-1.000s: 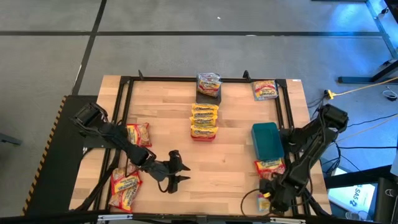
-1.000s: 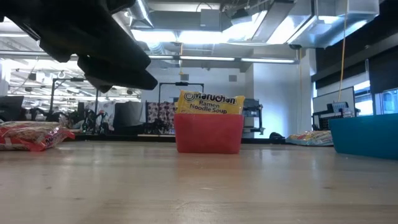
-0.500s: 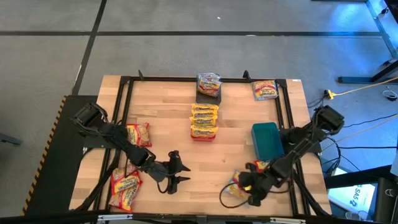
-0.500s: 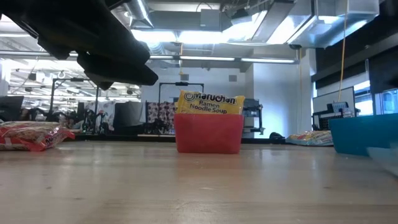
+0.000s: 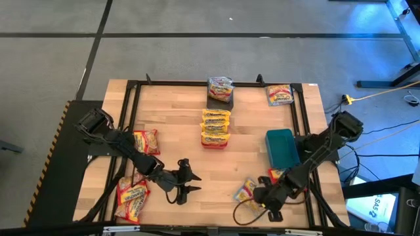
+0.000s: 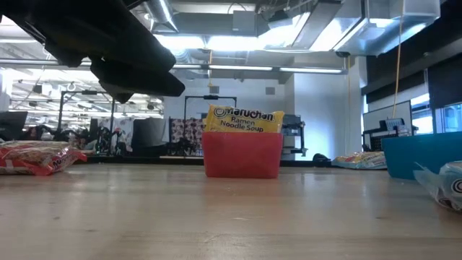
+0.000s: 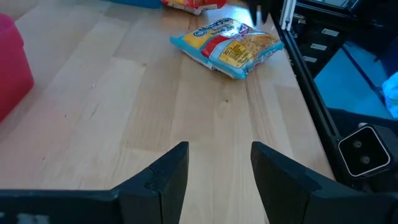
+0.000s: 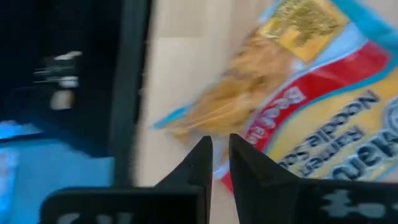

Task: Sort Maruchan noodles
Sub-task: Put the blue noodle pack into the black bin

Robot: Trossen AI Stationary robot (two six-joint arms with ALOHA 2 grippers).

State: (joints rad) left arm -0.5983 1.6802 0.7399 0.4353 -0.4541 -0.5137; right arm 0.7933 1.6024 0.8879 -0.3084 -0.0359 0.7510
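A Maruchan noodle packet with blue edges (image 5: 245,190) (image 7: 227,45) (image 6: 446,184) lies on the wood near the table's near right. My right gripper (image 5: 259,196) (image 8: 221,152) stands at its right end, slanting down, fingers shut. My left gripper (image 5: 195,182) (image 7: 219,155) hovers open at the near middle, holding nothing and facing that packet. A red bin (image 5: 215,143) in the middle holds several packets. A grey bin (image 5: 220,99) at the far middle holds several. My right gripper is closed at the packet's edge (image 8: 186,127), coming slanting down from the table's right. Its own fingertips (image 8: 202,155) hide the place of contact. The packet lies on the table, stretching from the gripper toward the table's left.
A teal bin (image 5: 282,147) stands at the right with an orange-marked packet (image 5: 283,174) just in front of it. Loose packets lie at the left (image 5: 146,141), near left (image 5: 133,196) and far right (image 5: 279,95). A black frame rail (image 5: 131,131) borders the wood.
My right gripper has swung from the table's near right corner toward the left along the near edge, rolling as it went. The blue-edged packet came with it and now lies on the wood. In the last half second it has hardly moved.
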